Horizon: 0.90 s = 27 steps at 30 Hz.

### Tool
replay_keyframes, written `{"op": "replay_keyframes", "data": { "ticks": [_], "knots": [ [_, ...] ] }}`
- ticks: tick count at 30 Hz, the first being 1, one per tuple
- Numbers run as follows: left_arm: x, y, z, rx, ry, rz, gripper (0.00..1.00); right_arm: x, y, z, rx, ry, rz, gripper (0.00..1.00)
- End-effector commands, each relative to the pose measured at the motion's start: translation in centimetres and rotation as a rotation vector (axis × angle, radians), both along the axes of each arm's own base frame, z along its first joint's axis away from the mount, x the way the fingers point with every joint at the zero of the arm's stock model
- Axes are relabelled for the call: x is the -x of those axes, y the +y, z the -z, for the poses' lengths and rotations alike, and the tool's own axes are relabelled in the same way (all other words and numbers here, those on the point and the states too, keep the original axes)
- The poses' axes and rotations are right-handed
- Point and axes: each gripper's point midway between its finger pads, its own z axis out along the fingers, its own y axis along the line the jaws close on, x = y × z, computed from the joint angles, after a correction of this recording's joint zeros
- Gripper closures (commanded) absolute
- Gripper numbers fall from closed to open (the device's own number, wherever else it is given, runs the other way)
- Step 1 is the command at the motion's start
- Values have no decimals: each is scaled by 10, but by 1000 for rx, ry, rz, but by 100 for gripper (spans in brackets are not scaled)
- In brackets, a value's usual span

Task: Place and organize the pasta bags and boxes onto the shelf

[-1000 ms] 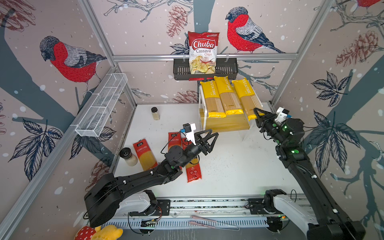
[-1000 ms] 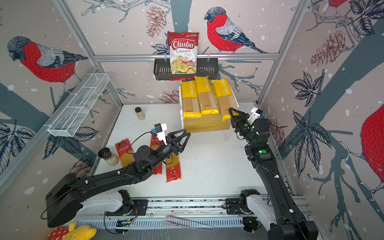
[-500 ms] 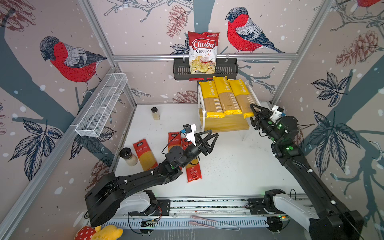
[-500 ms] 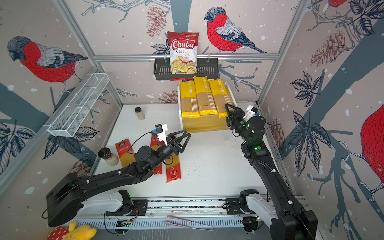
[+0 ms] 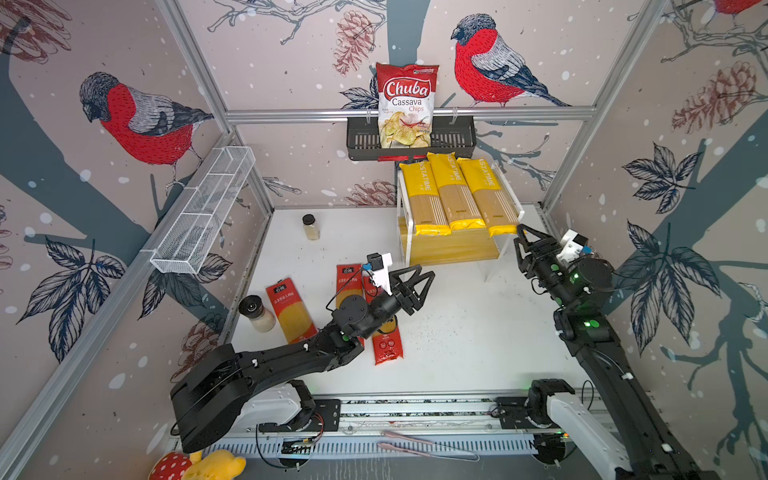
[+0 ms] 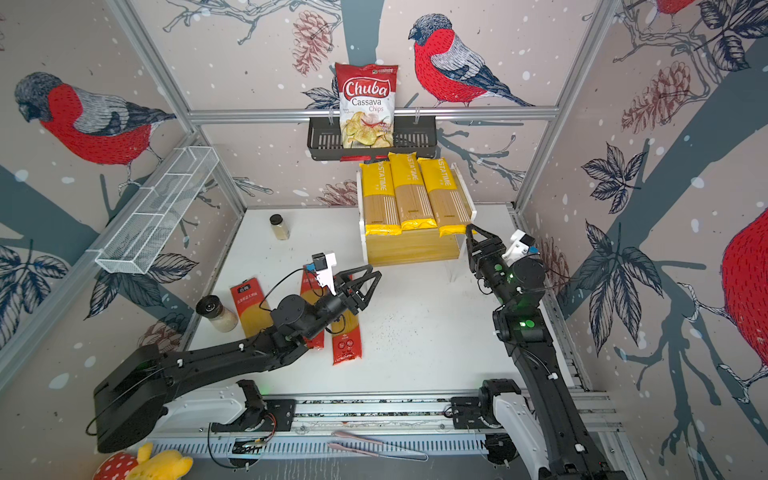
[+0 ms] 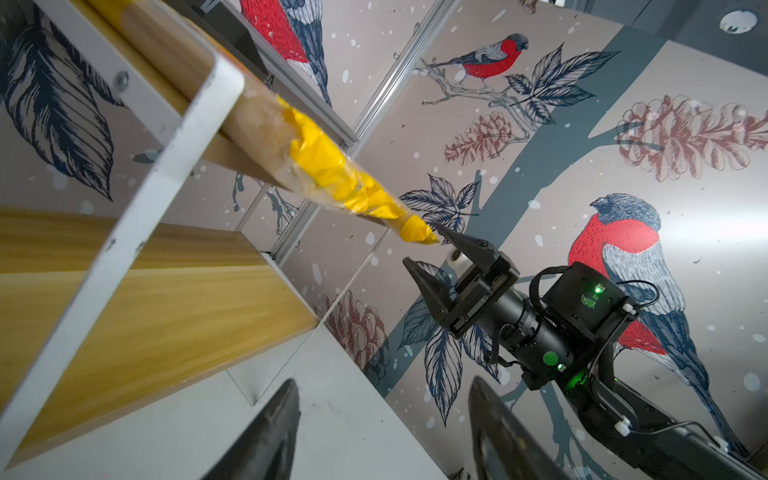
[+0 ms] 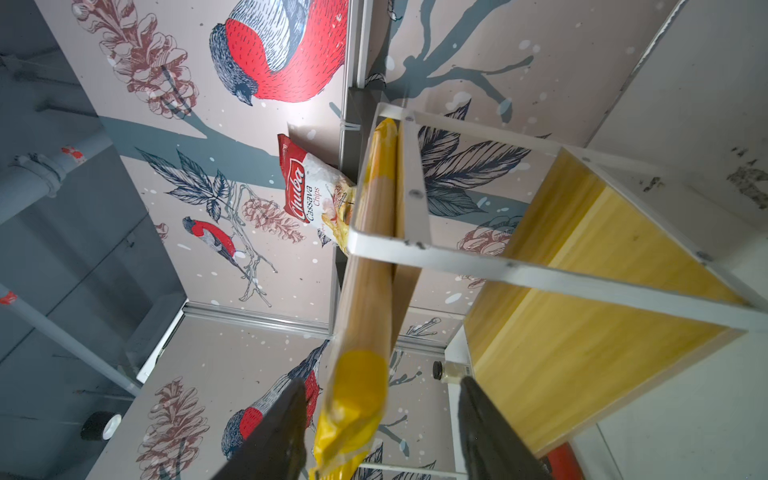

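Shelf [image 5: 449, 249]: it stands at the far right corner of the table [image 5: 457, 340]; its lower board is bare.
Yellow packs [image 5: 457, 195]: all three lie side by side on the upper board, and their near ends hang over its front edge.
Rightmost yellow pack [image 7: 332, 166]: its tail sticks out past the front right corner of the upper board (the film there is crumpled).
Right gripper [image 7: 420, 244]: the jaws are spread and pinch nothing. One fingertip is just beside the tip of that tail, and in the right wrist view the tail hangs between the two fingers. Whether it touches one of them, we cannot tell.
Left gripper [image 5: 415, 279]: the jaws are spread and empty, and it hovers above the red packs.
Red packs [image 5: 291, 309]: three lie flat on the table toward its left edge, well apart from the shelf. Two of them are partly hidden under the left arm.
Step in hand: we judge that the rightmost yellow pack is still being set straight and the right gripper is closing to push or grip its tail again.
How to do it well: we would ease the pack gently into line with the others, so that no finger catches the film and drags the pack off the board. After this the red packs should go on the lower board one at a time, each grasped across its narrow width.
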Motion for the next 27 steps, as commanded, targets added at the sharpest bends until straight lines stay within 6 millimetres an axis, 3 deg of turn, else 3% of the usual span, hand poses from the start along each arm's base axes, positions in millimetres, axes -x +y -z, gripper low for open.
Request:
{"op": "replay_keyframes", "data": {
  "ticks": [1,9,17,27],
  "knots": [
    [1,0,4,6,0,-5,36,1,8,-8,17,-41,-48,44],
    [6,-1,31,-58,30,-15,36,-13,23,-18,15,-54,-119,60],
    [5,-2,35,-66,33,-19,36,-27,29,-32,-4,-90,-111,79],
    [7,6,43,-68,49,-38,36,-44,30,-30,-17,-91,-99,83]
  ]
}}
